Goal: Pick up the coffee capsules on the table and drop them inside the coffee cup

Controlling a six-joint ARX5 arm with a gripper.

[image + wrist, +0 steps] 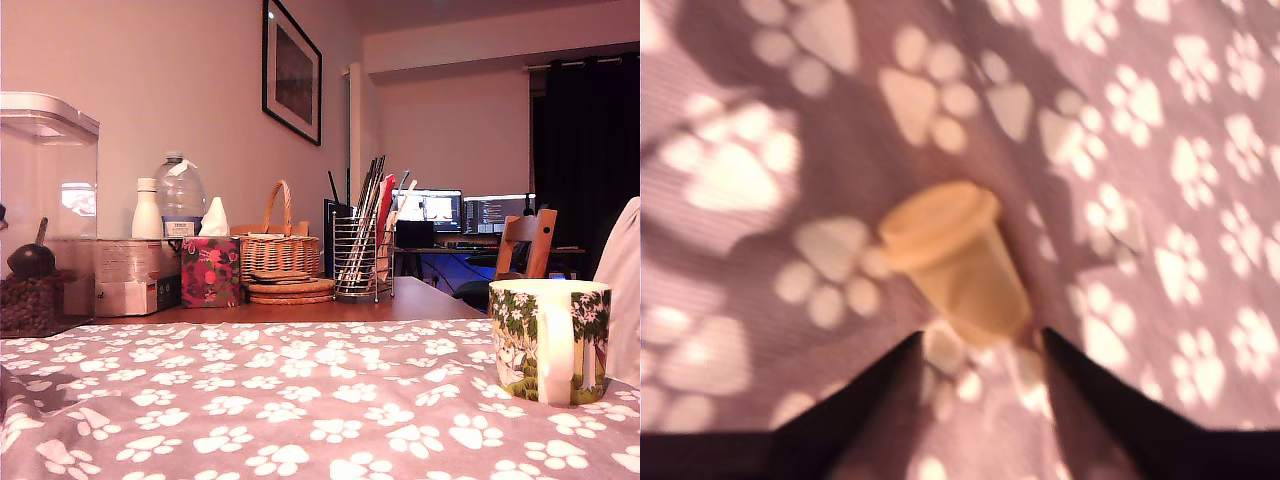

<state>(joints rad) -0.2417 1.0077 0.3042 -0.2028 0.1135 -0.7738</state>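
In the wrist view one coffee capsule (952, 258), a pale cream-yellow pod, lies on its side on the paw-print cloth of the table (760, 120). My gripper (980, 342) hangs open just above it, and the narrow end of the pod sits between the two dark fingertips (890, 385) without touching them. The picture is blurred. The coffee cup (550, 340), a white mug with green trees, stands upright on the cloth at the exterior view's right. Neither the arm nor any capsule shows in the exterior view.
Along the back of the table (300, 400) stand a clear storage box (45, 210), a carton (125, 277), bottles (180, 200), a tissue box (210, 270), a wicker basket (280, 255) and a wire utensil holder (362, 260). A wooden chair (525, 245) is behind.
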